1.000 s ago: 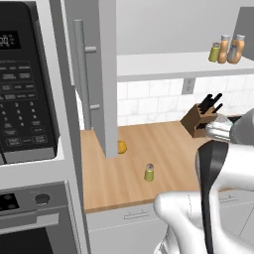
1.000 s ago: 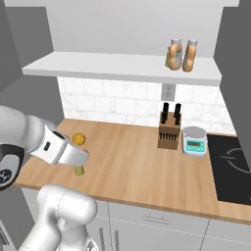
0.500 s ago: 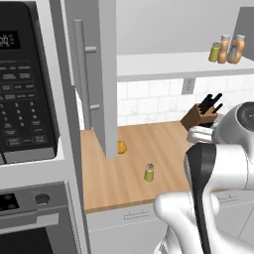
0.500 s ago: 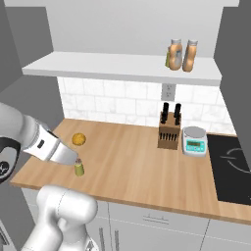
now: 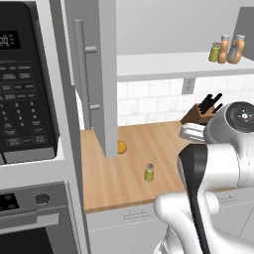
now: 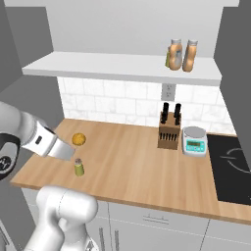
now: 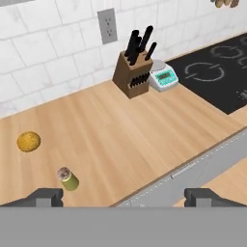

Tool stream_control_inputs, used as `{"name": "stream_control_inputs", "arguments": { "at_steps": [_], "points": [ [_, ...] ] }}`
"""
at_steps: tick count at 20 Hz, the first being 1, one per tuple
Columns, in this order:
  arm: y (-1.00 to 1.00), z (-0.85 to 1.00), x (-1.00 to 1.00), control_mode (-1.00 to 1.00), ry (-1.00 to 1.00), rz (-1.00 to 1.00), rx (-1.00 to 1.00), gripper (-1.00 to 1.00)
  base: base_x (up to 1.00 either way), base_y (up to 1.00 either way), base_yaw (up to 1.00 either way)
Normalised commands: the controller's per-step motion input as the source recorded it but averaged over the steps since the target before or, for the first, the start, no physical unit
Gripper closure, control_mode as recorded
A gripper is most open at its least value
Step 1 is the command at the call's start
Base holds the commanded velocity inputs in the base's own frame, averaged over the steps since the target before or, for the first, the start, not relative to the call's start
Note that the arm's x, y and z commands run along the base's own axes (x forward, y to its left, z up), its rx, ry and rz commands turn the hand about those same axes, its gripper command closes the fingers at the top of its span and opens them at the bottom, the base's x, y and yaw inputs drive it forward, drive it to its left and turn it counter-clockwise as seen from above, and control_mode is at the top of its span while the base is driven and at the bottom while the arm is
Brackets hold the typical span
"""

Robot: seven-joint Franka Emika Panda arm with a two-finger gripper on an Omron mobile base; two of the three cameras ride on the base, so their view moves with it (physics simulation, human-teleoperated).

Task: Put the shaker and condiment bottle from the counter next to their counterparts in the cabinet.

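Observation:
A small yellow-green shaker (image 5: 149,172) (image 6: 78,167) (image 7: 68,179) with a grey cap stands upright on the wooden counter (image 6: 132,166), near its front left. My gripper (image 7: 124,197) hangs above the counter's front edge, open and empty, with the shaker just beyond its left fingertip (image 7: 46,195). On the white shelf (image 6: 122,66) of the cabinet (image 5: 101,74), whose door is open, the slim orange condiment bottle (image 5: 237,48) (image 6: 190,55) stands at the right. Next to it are a fatter orange bottle (image 5: 224,48) (image 6: 175,54) and a second shaker (image 5: 214,52).
A round orange fruit (image 6: 79,139) (image 7: 28,142) lies behind the counter shaker. A knife block (image 6: 168,132) and a small scale (image 6: 194,140) stand at the back right, beside a black cooktop (image 6: 235,166). A black microwave (image 5: 25,84) hangs left of the open door.
My arm has turned and its hand end has drawn back a little to the left beside the counter shaker. The jaws stay open. The shaker, fruit and bottles have not moved.

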Motion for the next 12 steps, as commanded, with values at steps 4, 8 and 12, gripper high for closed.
{"name": "stream_control_inputs", "arguments": {
  "at_steps": [4,8,12],
  "points": [
    [0.26,-1.00,0.13,-1.00,-0.53,0.00,-0.22,-1.00,0.00,0.00,0.00],
    [0.09,-1.00,0.28,-1.00,-0.56,0.00,-0.21,-1.00,0.00,0.00,0.00],
    [-0.04,-1.00,0.37,-1.00,-0.34,0.02,-0.07,-1.00,0.00,0.00,0.00]
  ]
}}
